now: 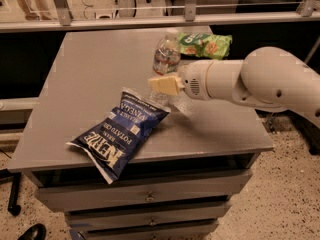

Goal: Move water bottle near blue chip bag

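The water bottle (166, 55) is a small clear bottle with a white cap and a coloured label band. It leans a little to the right at the back middle of the grey table (90, 74). My gripper (164, 85) reaches in from the right and is open at the bottle's lower body, hiding that part. The blue chip bag (121, 133) lies flat just in front and to the left of the gripper, its near end over the table's front edge. The bottle's base is close to the bag's far corner.
A green snack bag (206, 44) lies at the back right of the table, behind my white arm (260, 81). A metal rail (150, 21) runs behind the table. Drawers (150, 198) sit under the tabletop.
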Robot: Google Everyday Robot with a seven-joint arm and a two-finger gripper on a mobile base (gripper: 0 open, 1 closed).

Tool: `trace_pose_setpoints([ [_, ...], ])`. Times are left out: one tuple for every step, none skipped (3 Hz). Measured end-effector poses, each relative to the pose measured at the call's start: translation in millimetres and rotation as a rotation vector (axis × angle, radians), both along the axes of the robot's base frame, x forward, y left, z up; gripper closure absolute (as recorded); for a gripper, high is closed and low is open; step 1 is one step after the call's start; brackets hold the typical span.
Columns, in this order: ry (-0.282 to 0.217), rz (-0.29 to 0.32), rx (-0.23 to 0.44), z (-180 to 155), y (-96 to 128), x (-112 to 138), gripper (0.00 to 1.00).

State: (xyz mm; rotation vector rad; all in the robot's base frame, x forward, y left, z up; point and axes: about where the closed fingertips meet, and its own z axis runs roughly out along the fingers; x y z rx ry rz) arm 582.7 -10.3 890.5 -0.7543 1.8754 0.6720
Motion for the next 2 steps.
trace_pose_setpoints([
  [-0.002,0.023,-0.015,-29.4,-0.7,-20.2,0.00],
  [-0.006,0.021,-0.021,-31.4,-2.2,-22.6,0.00],
])
